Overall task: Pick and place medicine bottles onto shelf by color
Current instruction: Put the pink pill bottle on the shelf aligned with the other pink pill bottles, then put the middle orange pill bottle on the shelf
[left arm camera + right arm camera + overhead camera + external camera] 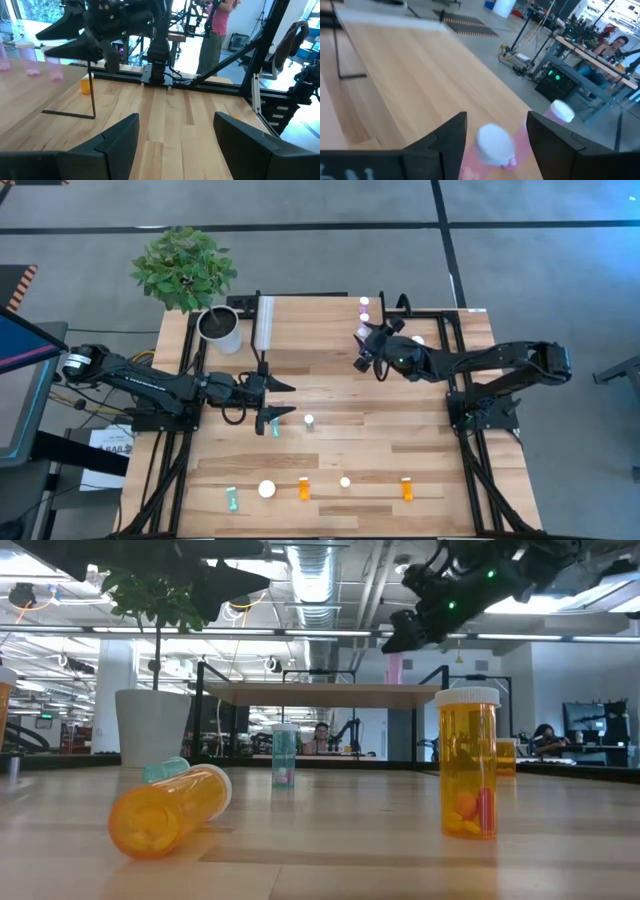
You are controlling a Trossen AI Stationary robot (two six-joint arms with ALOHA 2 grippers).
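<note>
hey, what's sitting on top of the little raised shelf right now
Three pink medicine bottles with white caps stand at one end of the shelf. The right gripper is open above the nearest one. Its arm hides the shelf corner below it.

The table was made of light wood strips, smooth with a soft shine. The shelf was pale wood too, on thin black metal legs. The medicine bottles were see-through plastic with white plastic caps, and they looked shiny. One orange bottle lay glossy on its side. The plant pot was white and smooth, maybe plastic, but that was hard to tell. The left gripper had dull black fingers, matt like hard plastic.
</note>
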